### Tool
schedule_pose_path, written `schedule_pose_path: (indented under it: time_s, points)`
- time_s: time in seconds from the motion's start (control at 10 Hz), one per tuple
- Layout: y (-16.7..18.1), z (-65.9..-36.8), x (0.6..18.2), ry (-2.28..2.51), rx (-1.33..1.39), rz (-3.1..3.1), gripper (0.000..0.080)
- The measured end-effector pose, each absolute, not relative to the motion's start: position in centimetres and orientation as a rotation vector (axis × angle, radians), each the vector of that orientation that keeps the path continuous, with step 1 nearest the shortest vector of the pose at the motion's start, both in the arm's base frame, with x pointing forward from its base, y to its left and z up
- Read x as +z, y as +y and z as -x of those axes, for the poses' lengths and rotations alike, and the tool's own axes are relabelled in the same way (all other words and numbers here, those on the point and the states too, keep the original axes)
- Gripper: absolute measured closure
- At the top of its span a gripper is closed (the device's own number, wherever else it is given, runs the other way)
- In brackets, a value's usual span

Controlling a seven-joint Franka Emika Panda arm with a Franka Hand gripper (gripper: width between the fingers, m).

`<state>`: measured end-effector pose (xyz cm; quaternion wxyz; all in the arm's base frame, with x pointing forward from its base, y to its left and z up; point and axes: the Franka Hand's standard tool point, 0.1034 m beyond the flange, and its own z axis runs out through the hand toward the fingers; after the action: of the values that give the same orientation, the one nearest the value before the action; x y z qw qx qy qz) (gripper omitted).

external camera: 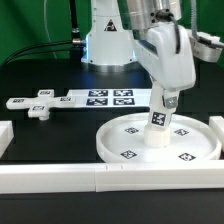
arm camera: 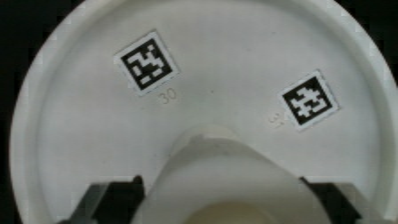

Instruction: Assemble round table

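Exterior view: the black worktop (external camera: 50, 140) is bounded by white border rails (external camera: 100, 178) along its near edge and along the edge on the exterior view's left.
Disc: the large rimmed disc (external camera: 195, 145) is laid flat by the near corner on the exterior view's right, just inside the near rail. Square tags are shown on its face.
Leg: the short cylinder leg (external camera: 158, 128) is stood upright at the middle of the disc, with a tag turned toward the exterior camera.
Tool: the tool (external camera: 160, 112) is held over the disc from above and is closed on the leg. In the wrist view a dark finger (arm camera: 118, 196) is seen at each side of the leg.
Base piece: the small flat base piece (external camera: 38, 106) is laid toward the far edge on the exterior view's left, well apart from the disc.
Marker board: the marker board (external camera: 110, 98) is laid just beside the base piece, near the middle of the far edge.
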<state>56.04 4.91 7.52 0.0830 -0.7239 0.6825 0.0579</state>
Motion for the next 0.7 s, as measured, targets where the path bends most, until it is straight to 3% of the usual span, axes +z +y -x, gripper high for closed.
schedule_pose_path:
  time_s: [0.1,0.2,0.7]
  points:
    - [4.95,-56.02,7.48,2.008,0.17,2.188,0.024]
    - [4.92,-56.01,7.51,1.95,0.181,2.242,0.0178]
    - [4.8,-56.37,7.64,1.573,0.159,2.501,0.015]
